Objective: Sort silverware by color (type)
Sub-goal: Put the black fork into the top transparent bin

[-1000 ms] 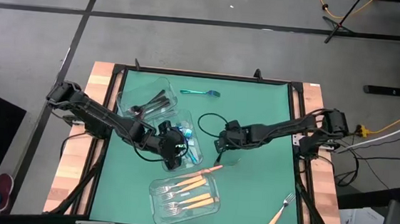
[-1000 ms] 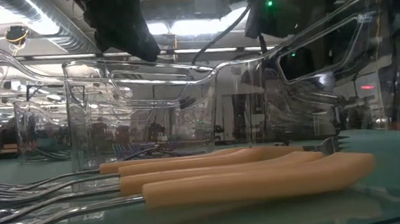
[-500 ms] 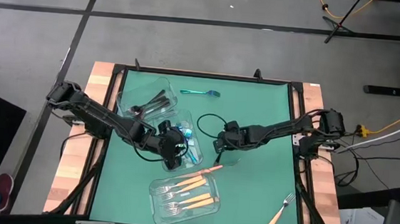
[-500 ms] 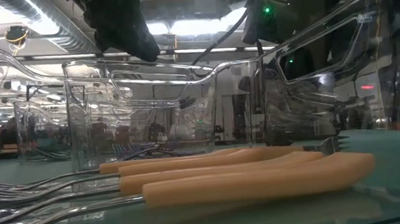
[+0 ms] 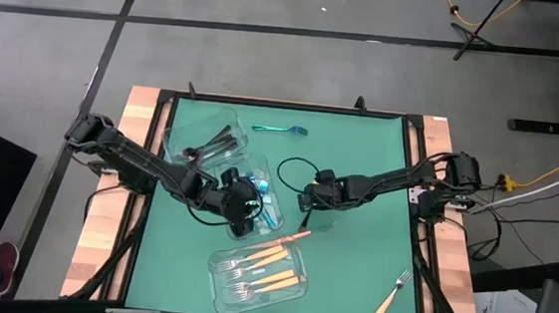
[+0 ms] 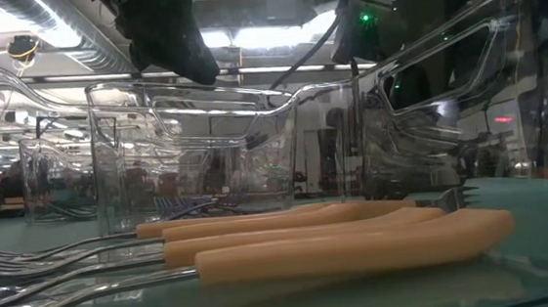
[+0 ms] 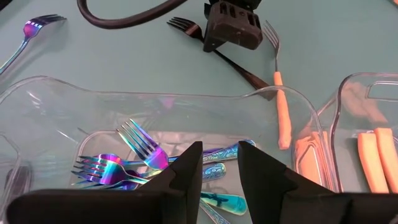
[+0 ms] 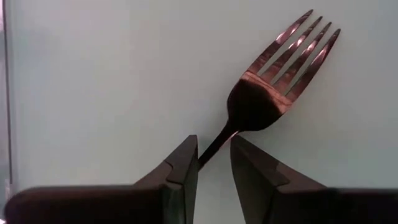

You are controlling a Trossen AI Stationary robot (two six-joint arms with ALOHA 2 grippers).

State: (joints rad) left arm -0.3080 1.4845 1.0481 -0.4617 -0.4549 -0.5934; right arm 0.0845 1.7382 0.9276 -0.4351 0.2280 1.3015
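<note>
A black fork [image 8: 261, 99] lies flat on the green mat, and my right gripper [image 8: 213, 149] points down over it, open. One finger stands on each side of the fork's neck. The left wrist view shows that gripper [image 7: 230, 28] over the same fork [image 7: 249, 74]. My left gripper [image 7: 221, 162] hangs open with nothing in it, above the middle clear container [image 5: 276, 181], which holds iridescent forks [image 7: 134, 155]. An orange-handled fork [image 5: 288, 237] lies by the near container [image 5: 224, 287], which holds more orange-handled forks [image 6: 339, 237]. My right gripper straddles the black fork's neck [image 8: 219, 140] from above, with its fingers across the handle. There is a gap on both sides, and I cannot tell whether either finger touches the fork. The fork rests flat on the mat.
A third clear container [image 5: 187, 129] at the far left holds dark utensils. An iridescent utensil [image 5: 280, 130] lies near the far edge, and an orange-handled fork [image 5: 391, 297] lies at the near right. A black cable [image 5: 294, 165] loops across the mat's middle.
My right gripper has rolled a little about the line it points along, staying over the black fork. The fork has not moved.
</note>
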